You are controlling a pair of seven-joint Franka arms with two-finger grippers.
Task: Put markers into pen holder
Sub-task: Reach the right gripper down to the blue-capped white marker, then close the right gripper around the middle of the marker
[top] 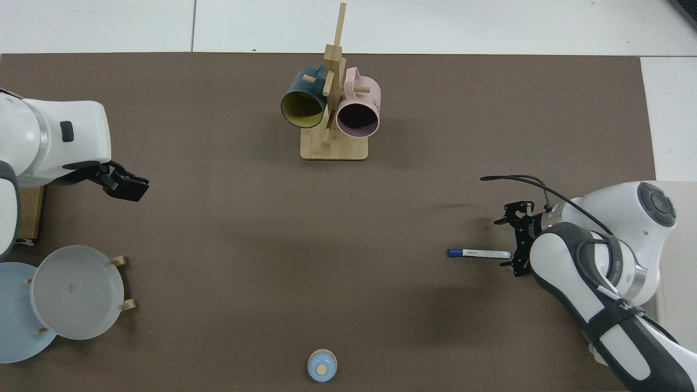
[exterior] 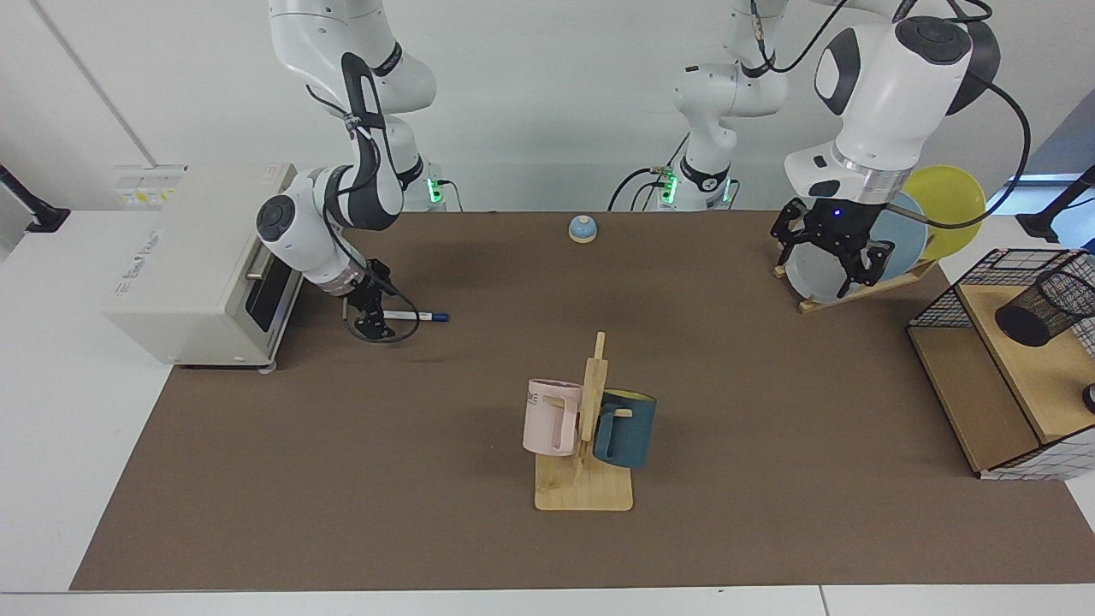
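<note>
A slim white marker [exterior: 412, 316] with a blue cap lies flat on the brown mat [exterior: 736, 385], cap pointing to the table's middle. My right gripper [exterior: 369, 318] is low at the marker's white end; in the top view this gripper [top: 514, 251] hides that tip. The pen holder [exterior: 1045, 308], a black mesh cup, leans tilted on the wooden shelf at the far right of the facing view. My left gripper [exterior: 825, 261] hangs open and holds nothing, in front of the plate rack; it also shows in the top view [top: 129, 189].
A wooden mug tree [exterior: 586, 453] with a pink and a blue mug stands mid-table. A white toaster oven [exterior: 197, 265] sits right behind the right arm. A rack with grey, blue and yellow plates [exterior: 864, 252], a wire-and-wood shelf [exterior: 984, 402] and a small blue bell [exterior: 583, 228] are also here.
</note>
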